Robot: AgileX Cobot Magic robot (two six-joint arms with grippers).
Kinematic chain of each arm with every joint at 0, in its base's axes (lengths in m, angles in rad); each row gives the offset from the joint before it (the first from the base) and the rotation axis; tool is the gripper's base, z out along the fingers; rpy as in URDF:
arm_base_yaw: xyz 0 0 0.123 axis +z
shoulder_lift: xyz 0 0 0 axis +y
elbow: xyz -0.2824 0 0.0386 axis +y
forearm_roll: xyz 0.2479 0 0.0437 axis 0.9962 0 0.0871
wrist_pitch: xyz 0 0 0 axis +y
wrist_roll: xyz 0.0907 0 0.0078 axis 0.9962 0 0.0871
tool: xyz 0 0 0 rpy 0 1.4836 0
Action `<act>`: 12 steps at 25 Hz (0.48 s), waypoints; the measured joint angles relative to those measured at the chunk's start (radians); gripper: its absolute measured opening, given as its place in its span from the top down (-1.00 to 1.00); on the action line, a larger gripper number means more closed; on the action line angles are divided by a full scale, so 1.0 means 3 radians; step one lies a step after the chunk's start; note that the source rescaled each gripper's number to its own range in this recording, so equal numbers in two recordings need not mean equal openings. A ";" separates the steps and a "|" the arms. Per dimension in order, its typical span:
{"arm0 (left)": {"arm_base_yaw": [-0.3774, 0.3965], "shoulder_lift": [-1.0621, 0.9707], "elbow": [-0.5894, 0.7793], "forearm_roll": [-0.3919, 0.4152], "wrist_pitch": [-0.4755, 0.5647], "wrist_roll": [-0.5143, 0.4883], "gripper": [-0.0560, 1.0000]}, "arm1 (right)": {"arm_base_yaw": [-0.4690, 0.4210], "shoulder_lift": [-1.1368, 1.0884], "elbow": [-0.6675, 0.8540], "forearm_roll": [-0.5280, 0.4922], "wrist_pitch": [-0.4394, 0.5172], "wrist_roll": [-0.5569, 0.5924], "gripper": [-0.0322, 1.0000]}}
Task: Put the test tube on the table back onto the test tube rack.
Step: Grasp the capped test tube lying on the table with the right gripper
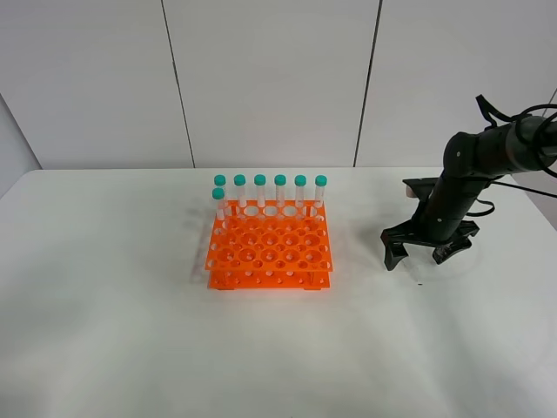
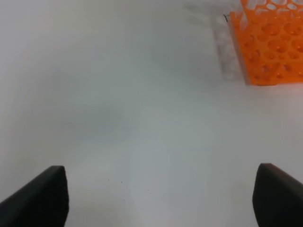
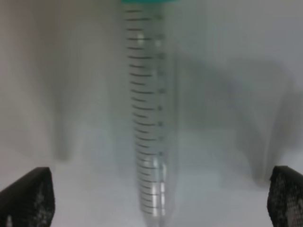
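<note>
Over the table (image 1: 113, 331), at 3 o'clock from the test tube rack (image 1: 270, 252), found the right gripper (image 1: 418, 260) hanging low, jaws spread wide, released and grasping nothing. Saw through its wrist camera the test tube (image 3: 149, 118) lying on the white surface between the two dark fingertips (image 3: 28, 198), touching neither, conical tip nearest the camera and teal cap (image 3: 147, 2) at the far end. Could not pick that tube out with any certainty from the high camera. Noted the left gripper (image 2: 161, 198) likewise released, jaws wide apart above bare table, holding nothing, with a corner of the orange rack lying beyond it. Counted seven teal-capped tubes (image 1: 259, 193) standing upright in the rack: six in a row along its 12 o'clock edge, one more in the next row toward 6 o'clock, at the 9 o'clock end. Saw the remaining holes (image 1: 270, 257) open, and the rack well apart from the tube on the table.
</note>
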 joint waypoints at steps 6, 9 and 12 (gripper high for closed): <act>0.0000 0.0000 0.0000 0.0000 0.0000 0.0000 -1.00 | 0.0032 0.0000 0.0000 0.0000 -0.0004 0.0000 -1.00; 0.0000 0.0000 0.0000 0.0000 0.0000 0.0000 -1.00 | 0.0058 0.0000 0.0000 -0.0011 -0.0040 0.0000 -1.00; 0.0000 0.0000 0.0000 0.0000 0.0000 0.0000 -1.00 | 0.0058 0.0008 0.0000 -0.0014 -0.0099 0.0000 -1.00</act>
